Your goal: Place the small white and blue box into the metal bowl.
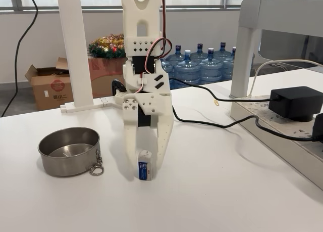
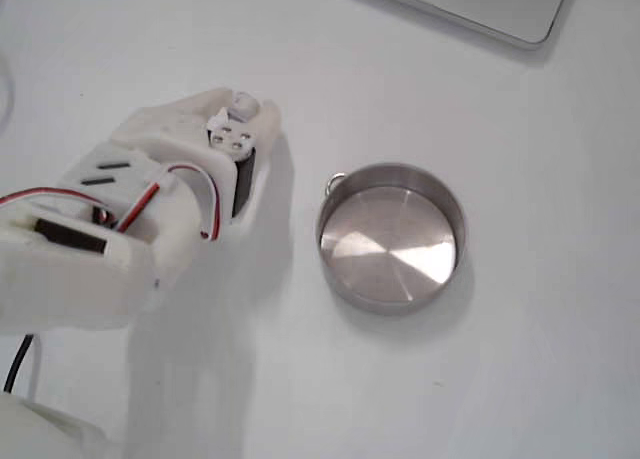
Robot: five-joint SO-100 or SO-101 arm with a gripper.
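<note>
The claw (image 1: 145,166) stood low on the counter (image 1: 227,191), its fingers closing around the small white and blue box (image 1: 145,165). This looked like the grabbing step. Next, lift and carry it over the empty metal bowl (image 1: 69,151).

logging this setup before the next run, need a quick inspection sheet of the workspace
surface: white table, bare near the job's things
job's things: box upright on the table; bowl empty, key ring at its rim
clutter: nothing seen beside them
end effector: down around the box, fingers either side; contact unclear
cables: black cable across the table to an adapter
surroundings: water bottles, cardboard box
</note>
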